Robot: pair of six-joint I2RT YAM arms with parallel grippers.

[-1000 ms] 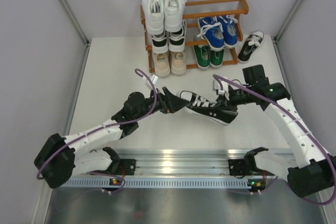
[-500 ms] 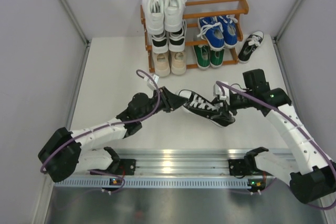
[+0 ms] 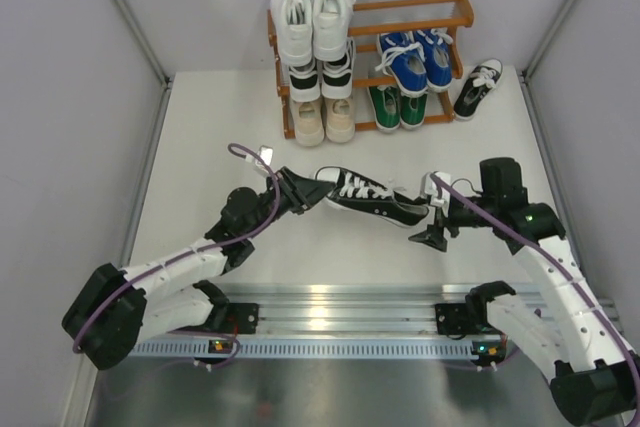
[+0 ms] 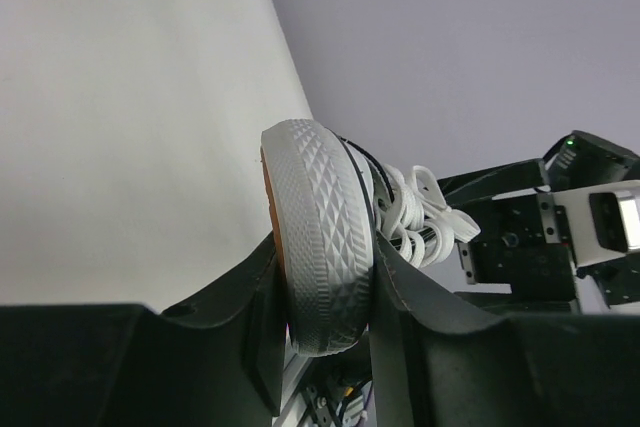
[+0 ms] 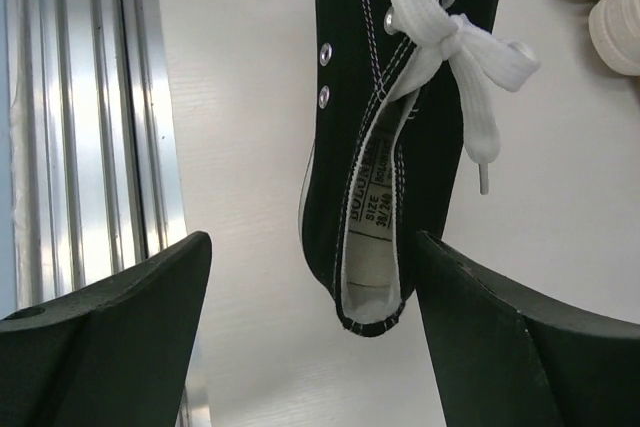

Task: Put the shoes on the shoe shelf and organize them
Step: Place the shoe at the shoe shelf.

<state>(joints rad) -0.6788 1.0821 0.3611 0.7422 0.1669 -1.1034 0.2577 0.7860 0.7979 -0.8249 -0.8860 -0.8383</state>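
Black sneaker (image 3: pixel 366 198) toe in L pincer (image 4: pixel 328 282), R pincer (image 5: pixel 310 247) gaping at heel

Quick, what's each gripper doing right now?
Left gripper: closed on the toe of the black sneaker.
Right gripper: open, holding nothing.

The black sneaker (image 3: pixel 365 197) has white laces and a white diamond-patterned toe cap. The orange-brown shelf (image 3: pixel 464 9) carries a white pair (image 3: pixel 312 12), blue pair (image 3: pixel 415 62), green pair (image 3: pixel 398 105) and beige pair (image 3: pixel 323 119).
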